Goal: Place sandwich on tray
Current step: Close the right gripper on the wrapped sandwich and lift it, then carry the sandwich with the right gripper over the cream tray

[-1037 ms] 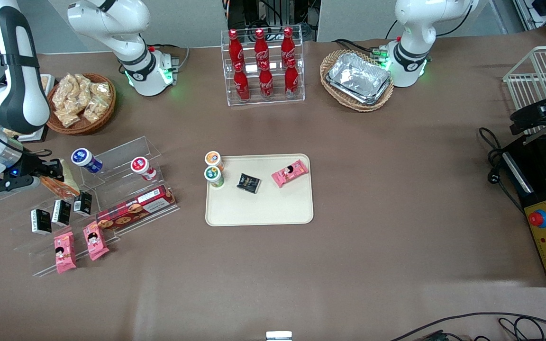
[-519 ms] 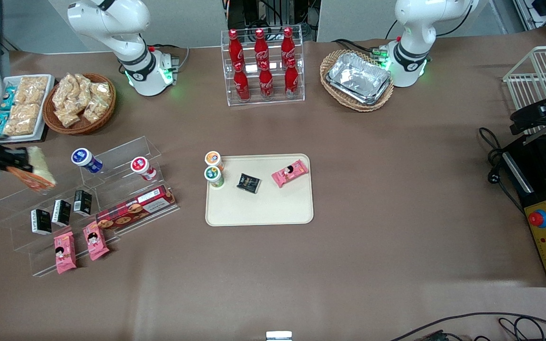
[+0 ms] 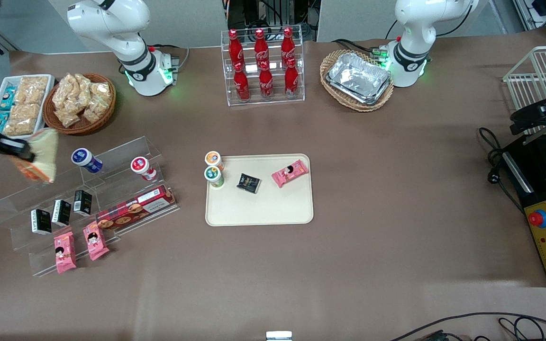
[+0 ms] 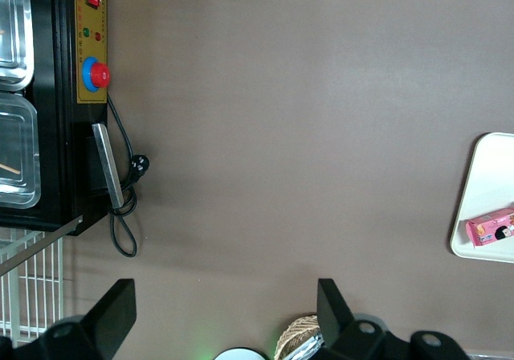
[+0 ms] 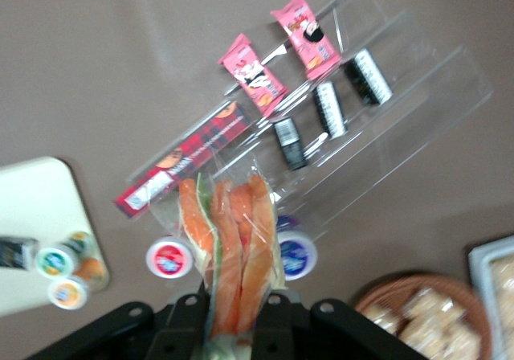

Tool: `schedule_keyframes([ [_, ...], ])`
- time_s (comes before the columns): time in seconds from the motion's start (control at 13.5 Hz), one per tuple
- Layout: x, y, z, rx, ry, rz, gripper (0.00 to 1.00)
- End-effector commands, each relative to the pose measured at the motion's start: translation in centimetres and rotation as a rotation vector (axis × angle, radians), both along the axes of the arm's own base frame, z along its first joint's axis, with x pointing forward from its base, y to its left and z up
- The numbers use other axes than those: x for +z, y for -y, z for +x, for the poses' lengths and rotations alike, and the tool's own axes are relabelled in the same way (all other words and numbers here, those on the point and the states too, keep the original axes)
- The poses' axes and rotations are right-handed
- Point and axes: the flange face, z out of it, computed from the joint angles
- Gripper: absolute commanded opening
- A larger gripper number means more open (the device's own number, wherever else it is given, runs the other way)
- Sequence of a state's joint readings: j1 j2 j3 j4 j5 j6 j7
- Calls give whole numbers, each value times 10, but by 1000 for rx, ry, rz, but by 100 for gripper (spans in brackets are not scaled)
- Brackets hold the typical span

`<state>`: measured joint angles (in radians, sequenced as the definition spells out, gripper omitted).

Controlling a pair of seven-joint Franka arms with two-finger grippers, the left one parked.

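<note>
My right gripper (image 3: 19,150) (image 5: 233,312) is shut on the sandwich (image 3: 38,155) (image 5: 229,239), a wrapped wedge with orange and green layers. It hangs in the air above the clear acrylic step rack (image 3: 64,199), at the working arm's end of the table. The cream-beige tray (image 3: 273,210) (image 5: 32,207) lies flat at the table's middle, well away from the gripper toward the parked arm. On it sit a pink snack packet (image 3: 290,173) and a dark packet (image 3: 248,183), with two cups (image 3: 213,170) at its edge.
The acrylic rack (image 5: 385,127) holds a blue-lidded cup (image 3: 85,159), a red-lidded cup (image 3: 141,167), black packets, a biscuit box (image 3: 135,206) and pink packets (image 3: 77,246). A snack basket (image 3: 81,102), a white snack tray (image 3: 17,106) and a cola bottle rack (image 3: 263,66) stand farther from the camera.
The gripper has lifted the sandwich off the rack and swung it up and out toward the table's edge; the arm has risen partly out of the front view.
</note>
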<state>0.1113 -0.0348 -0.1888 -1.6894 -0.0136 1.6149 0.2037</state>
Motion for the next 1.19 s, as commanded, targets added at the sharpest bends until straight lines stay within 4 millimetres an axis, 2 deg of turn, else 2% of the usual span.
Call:
schedule_keyframes([
  [0.0, 2, -77, 6, -292, -24, -13, 5],
  [0.07, 0, -107, 4, -372, -26, -22, 5],
  [0.3, -18, -167, 3, -586, -43, -55, 5],
  [0.44, -38, -217, 3, -749, -42, -89, 5],
  [0.59, -65, -281, 7, -857, -15, -110, 5],
  [0.81, -107, -349, 21, -1072, 29, -109, 5],
  [1.11, -157, -408, 36, -1230, 50, -65, 5],
])
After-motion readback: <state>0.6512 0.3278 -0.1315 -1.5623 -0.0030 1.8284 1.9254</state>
